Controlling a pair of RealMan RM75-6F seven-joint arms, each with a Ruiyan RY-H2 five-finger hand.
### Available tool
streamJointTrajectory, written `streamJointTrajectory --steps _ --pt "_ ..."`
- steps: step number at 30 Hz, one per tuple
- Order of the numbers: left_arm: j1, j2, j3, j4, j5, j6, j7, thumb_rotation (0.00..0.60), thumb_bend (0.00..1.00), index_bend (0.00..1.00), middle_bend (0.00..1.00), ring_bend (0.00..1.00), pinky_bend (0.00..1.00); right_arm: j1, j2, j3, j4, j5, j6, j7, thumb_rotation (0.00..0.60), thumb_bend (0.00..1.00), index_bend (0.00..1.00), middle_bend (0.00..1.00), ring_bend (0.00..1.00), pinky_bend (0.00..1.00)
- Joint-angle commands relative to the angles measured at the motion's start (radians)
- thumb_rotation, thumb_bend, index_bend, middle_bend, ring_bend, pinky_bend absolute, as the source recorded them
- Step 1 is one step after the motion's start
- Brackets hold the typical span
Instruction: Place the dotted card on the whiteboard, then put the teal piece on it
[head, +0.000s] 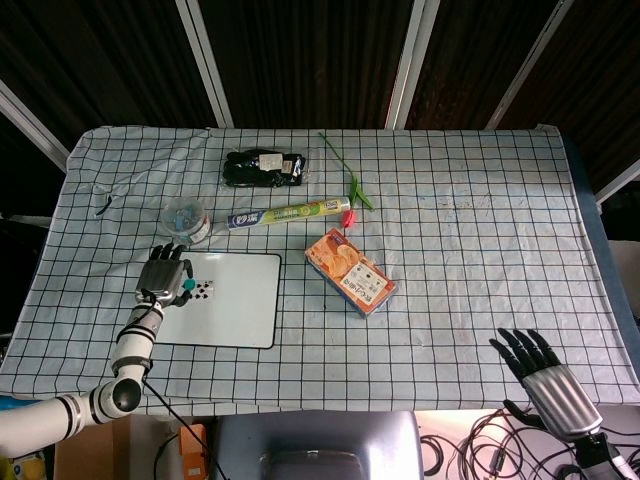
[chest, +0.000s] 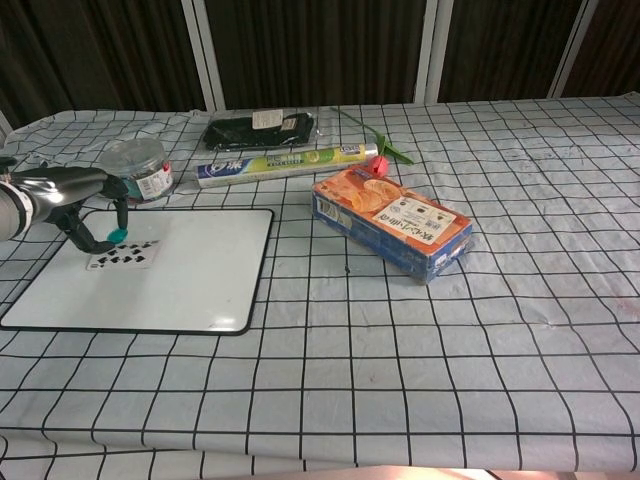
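The whiteboard (head: 235, 300) (chest: 190, 285) lies flat at the table's left front. On its left part rests the dotted card (head: 205, 291) (chest: 125, 256). My left hand (head: 165, 279) (chest: 70, 195) hovers over the board's left edge, just above the card, and pinches the small teal piece (head: 186, 294) (chest: 115, 237) at its fingertips. Part of the card is hidden by the hand in the head view. My right hand (head: 545, 375) hangs past the table's front right corner with fingers spread and nothing in it; the chest view does not show it.
A clear round tub (head: 187, 220) (chest: 136, 170) stands just behind the board. Further back lie a green-white tube box (head: 290, 213), a black packet (head: 263, 168) and a red flower (head: 350, 205). An orange snack box (head: 350, 271) (chest: 392, 222) sits at the centre.
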Motion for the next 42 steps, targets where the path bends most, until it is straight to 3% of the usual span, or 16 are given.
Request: streamJointTrajectory --steps 1,7,14,19,24,29,33,37,42 --pt "-0.006 -0.011 0.009 0.009 0.006 -0.002 0.003 0.6 0.35 0.47 0.09 0.0 0.07 -0.002 0.002 0.001 0.002 0.002 0.005 0.005 0.6 0.17 0.0 0.0 0.0 0.0" --pt "-0.012 -0.027 0.021 0.021 -0.008 0.0 0.016 0.6 0.34 0.45 0.09 0.0 0.07 -0.005 0.004 0.0 0.004 -0.001 0.012 0.012 0.6 0.17 0.0 0.0 0.0 0.0" --pt "-0.014 -0.004 0.027 -0.001 -0.034 -0.015 0.015 0.6 0.34 0.25 0.07 0.0 0.06 -0.007 0.007 0.001 0.005 -0.002 0.02 0.018 0.6 0.17 0.0 0.0 0.0 0.0" --pt "0.002 0.044 0.037 -0.076 -0.002 0.016 0.001 0.6 0.34 0.23 0.07 0.0 0.06 -0.008 0.005 0.003 0.006 0.0 0.021 0.015 0.6 0.17 0.0 0.0 0.0 0.0" --pt "0.09 0.168 0.085 -0.235 0.149 0.122 -0.072 0.6 0.34 0.12 0.05 0.0 0.07 -0.012 0.004 0.002 0.008 0.001 0.027 0.013 0.6 0.17 0.0 0.0 0.0 0.0" --pt "0.268 0.294 0.188 -0.326 0.404 0.286 -0.276 0.6 0.34 0.0 0.0 0.0 0.02 -0.02 -0.001 0.002 0.009 0.003 0.034 0.0 0.6 0.17 0.0 0.0 0.0 0.0" --pt "0.42 0.311 0.27 -0.267 0.598 0.451 -0.467 0.6 0.35 0.0 0.0 0.0 0.0 -0.021 -0.011 0.004 0.006 0.007 0.023 -0.024 0.6 0.17 0.0 0.0 0.0 0.0" --pt "0.497 0.274 0.311 -0.163 0.686 0.517 -0.537 0.6 0.35 0.0 0.0 0.0 0.0 -0.017 -0.019 0.007 -0.001 0.011 0.011 -0.044 0.6 0.17 0.0 0.0 0.0 0.0" --pt "0.507 0.272 0.294 -0.145 0.703 0.507 -0.524 0.6 0.34 0.0 0.0 0.0 0.0 -0.01 -0.026 0.009 -0.011 0.013 -0.006 -0.065 0.6 0.17 0.0 0.0 0.0 0.0"
